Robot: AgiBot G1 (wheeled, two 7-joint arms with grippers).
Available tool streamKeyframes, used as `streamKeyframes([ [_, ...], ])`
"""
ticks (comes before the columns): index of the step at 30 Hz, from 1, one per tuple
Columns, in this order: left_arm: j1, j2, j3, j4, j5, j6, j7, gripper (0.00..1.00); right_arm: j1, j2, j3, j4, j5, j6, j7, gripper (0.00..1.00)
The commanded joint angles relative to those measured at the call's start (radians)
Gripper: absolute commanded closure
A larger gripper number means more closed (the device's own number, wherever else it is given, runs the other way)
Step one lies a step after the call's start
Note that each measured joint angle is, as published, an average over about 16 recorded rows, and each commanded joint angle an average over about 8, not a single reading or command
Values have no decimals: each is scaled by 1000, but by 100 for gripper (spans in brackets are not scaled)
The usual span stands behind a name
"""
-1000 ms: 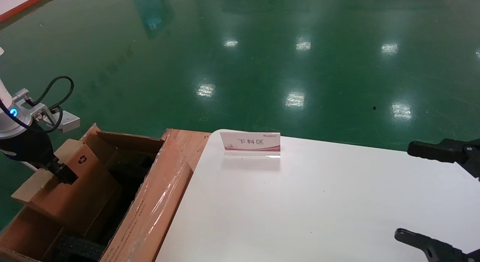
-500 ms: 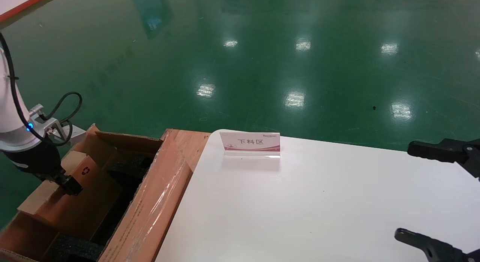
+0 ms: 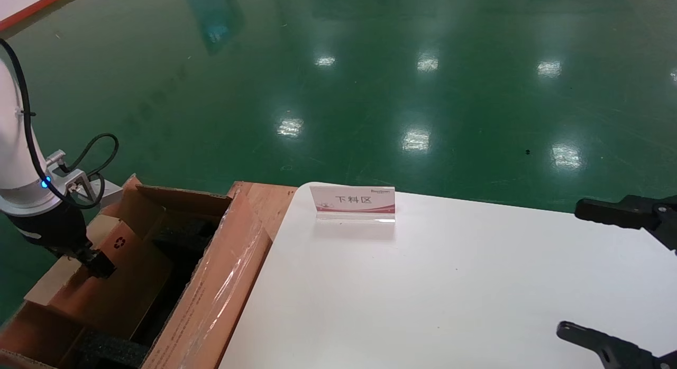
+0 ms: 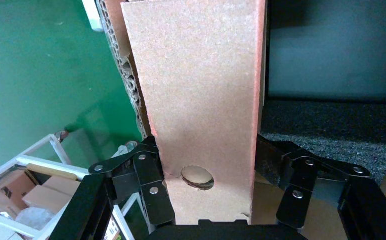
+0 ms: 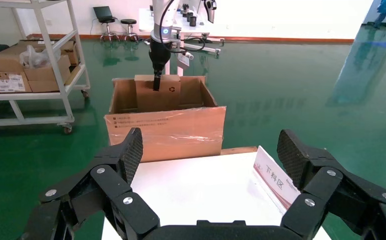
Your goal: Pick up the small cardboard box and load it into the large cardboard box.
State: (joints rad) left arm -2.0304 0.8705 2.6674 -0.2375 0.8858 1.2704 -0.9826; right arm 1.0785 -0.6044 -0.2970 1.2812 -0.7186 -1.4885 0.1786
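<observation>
Your small cardboard box (image 3: 113, 274) looks light and stiff, though its thin walls could dent under pressure; hold it across the narrow edge, as now. It is a slim carton with orange-brown broad faces, a black recycling mark, and a paler edge with a round hole (image 4: 197, 177). It stands upright, partly lowered into the large cardboard box (image 3: 211, 289) beside the white table (image 3: 449, 295). The left gripper (image 4: 208, 165) pinches that edge from both sides. The right gripper (image 5: 210, 165) hangs spread wide over the table.
</observation>
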Motion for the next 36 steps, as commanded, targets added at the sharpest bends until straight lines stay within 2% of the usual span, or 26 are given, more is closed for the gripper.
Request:
streamKeyframes([
  [1, -3, -1, 0, -3, 1, 0, -1, 0, 0, 0, 0, 0, 0, 0, 0, 0],
  [17, -12, -5, -1, -12, 3, -1, -2, 0, 0, 0, 0, 0, 0, 0, 0, 0],
  [22, -29, -4, -12, -25, -8, -9, 25, 0, 0, 0, 0, 0, 0, 0, 0, 0],
  [30, -151, -22, -58, -110, -43, -48, 147, 0, 0, 0, 0, -1, 0, -1, 0, 0],
  [36, -288, -79, -105, -248, -80, -90, 236, 0, 1, 0, 0, -1, 0, 0, -1, 0],
])
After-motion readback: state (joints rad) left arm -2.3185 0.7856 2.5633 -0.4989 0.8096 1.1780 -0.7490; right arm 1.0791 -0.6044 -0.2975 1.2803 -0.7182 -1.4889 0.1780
